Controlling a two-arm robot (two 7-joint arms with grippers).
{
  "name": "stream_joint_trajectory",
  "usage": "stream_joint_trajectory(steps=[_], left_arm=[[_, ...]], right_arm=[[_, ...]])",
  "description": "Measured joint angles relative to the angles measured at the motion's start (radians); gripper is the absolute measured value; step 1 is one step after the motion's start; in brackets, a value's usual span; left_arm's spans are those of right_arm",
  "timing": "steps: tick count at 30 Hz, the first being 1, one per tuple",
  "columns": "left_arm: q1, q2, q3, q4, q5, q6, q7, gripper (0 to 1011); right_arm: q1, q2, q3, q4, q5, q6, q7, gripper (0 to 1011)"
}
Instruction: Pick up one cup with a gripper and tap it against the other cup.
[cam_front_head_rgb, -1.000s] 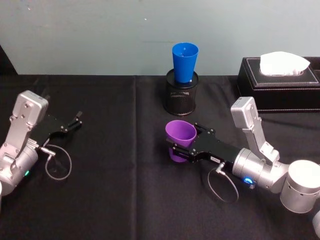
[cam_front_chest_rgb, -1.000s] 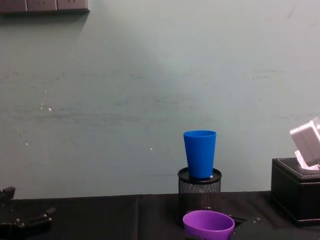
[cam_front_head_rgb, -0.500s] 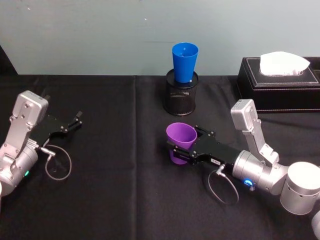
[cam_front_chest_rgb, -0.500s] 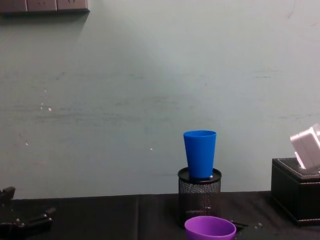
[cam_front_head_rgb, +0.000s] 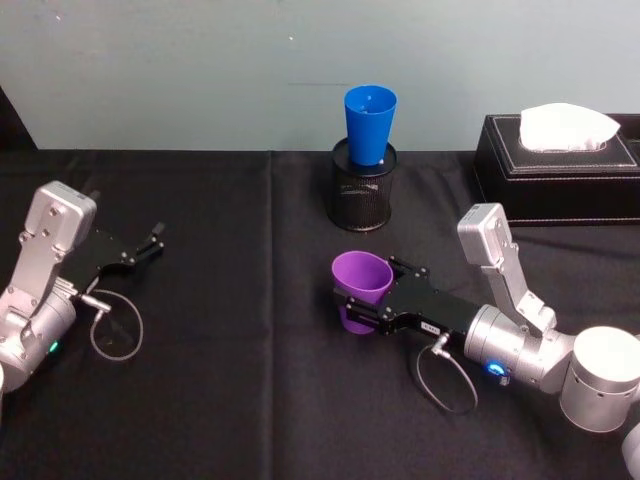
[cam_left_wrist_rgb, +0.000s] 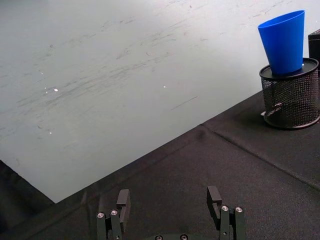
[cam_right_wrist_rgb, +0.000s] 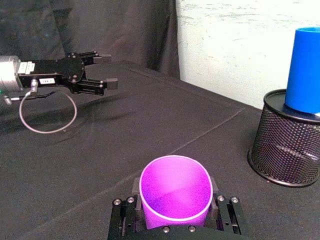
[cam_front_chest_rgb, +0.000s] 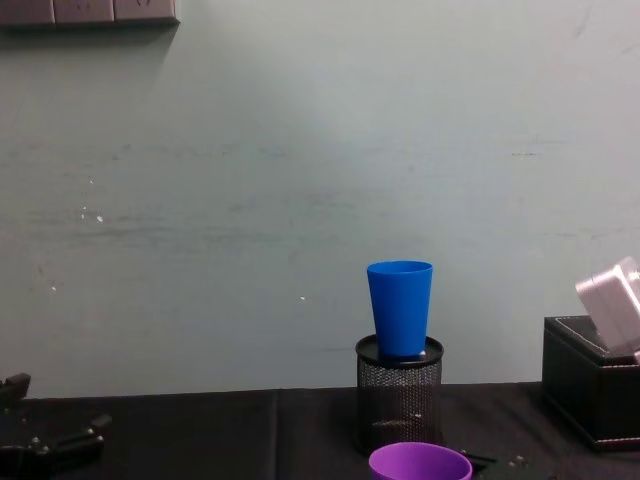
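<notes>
- Head view: two cups. One purple cup (cam_front_head_rgb: 361, 289), upright, mouth up, on the black-covered bench (cam_front_head_rgb: 250, 400) near the middle, clasped on both sides by the right gripper (cam_front_head_rgb: 352, 303), which reaches in from the right. One blue cup (cam_front_head_rgb: 370, 124), upright, seated on top of one black mesh pen holder (cam_front_head_rgb: 362, 196) at the back of the bench, behind the purple cup and apart from it. One black tissue box (cam_front_head_rgb: 555, 172) at back right with white tissue showing on top. One left gripper (cam_front_head_rgb: 152, 241), parked at the left over the bench, fingers parted, grasping nothing.
- Left wrist view: two fingers of the left gripper (cam_left_wrist_rgb: 169, 199) spread apart over bare black cloth; blue cup (cam_left_wrist_rgb: 284, 41) on top of the pen holder (cam_left_wrist_rgb: 291, 97) farther off.
- Right wrist view: purple cup (cam_right_wrist_rgb: 175, 193) squeezed between the right gripper's two fingers (cam_right_wrist_rgb: 175, 200), its rim pressed slightly oval; blue cup (cam_right_wrist_rgb: 304, 70) and pen holder (cam_right_wrist_rgb: 286, 137) beyond; left gripper (cam_right_wrist_rgb: 102, 68) in the distance, released.
- Chest view: blue cup (cam_front_chest_rgb: 399, 306) standing on top of the pen holder (cam_front_chest_rgb: 398, 398); rim of the purple cup (cam_front_chest_rgb: 420, 464) at the lower edge, in front of the holder; left gripper (cam_front_chest_rgb: 60, 438) low at the left; tissue box (cam_front_chest_rgb: 585, 380) at right.
</notes>
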Motion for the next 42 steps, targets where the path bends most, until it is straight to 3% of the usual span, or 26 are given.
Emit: stream_joint_trajectory(steps=[13, 25, 42], left_arm=[[0.0, 0.0, 0.0, 0.0, 0.0, 0.0, 0.0, 1005], [0.0, 0.0, 0.0, 0.0, 0.0, 0.0, 0.0, 1005], [0.0, 0.0, 0.0, 0.0, 0.0, 0.0, 0.0, 1005]], right_arm=[[0.0, 0.0, 0.0, -0.001, 0.0, -0.001, -0.001, 732], [0.0, 0.0, 0.0, -0.001, 0.002, 0.0, -0.001, 1003], [-0.004, 0.002, 0.0, -0.017, -0.002, -0.007, -0.002, 1003]])
